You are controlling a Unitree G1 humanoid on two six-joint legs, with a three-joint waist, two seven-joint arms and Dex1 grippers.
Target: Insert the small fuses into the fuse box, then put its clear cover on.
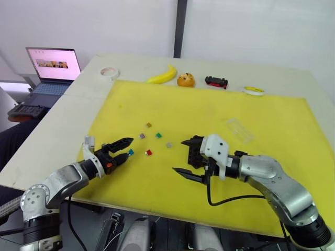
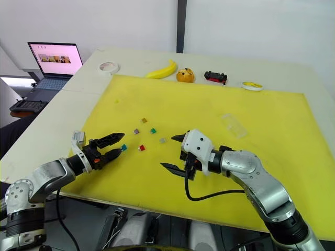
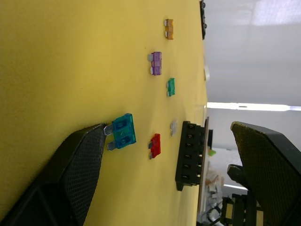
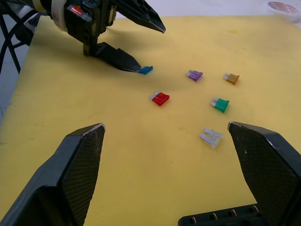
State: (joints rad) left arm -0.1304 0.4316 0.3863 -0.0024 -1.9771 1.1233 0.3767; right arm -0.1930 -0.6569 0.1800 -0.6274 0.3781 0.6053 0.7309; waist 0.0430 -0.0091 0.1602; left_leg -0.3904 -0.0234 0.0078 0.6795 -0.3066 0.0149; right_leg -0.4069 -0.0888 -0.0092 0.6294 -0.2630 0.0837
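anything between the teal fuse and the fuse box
Yes: the red fuse lies between the teal fuse and the fuse box, clearest in the left wrist view.

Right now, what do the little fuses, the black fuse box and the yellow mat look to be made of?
Fuses, such as the teal one: see-through tinted plastic, glossy, with small metal-looking prongs. Fuse box: black moulded plastic, matte, with a row of square slots. Yellow mat: probably foam or rubber; flat, dull and slightly grainy, without glare.

A white table carries a yellow mat. Behind it stands a white wall with a dark vertical post. An open laptop sits on a side desk.
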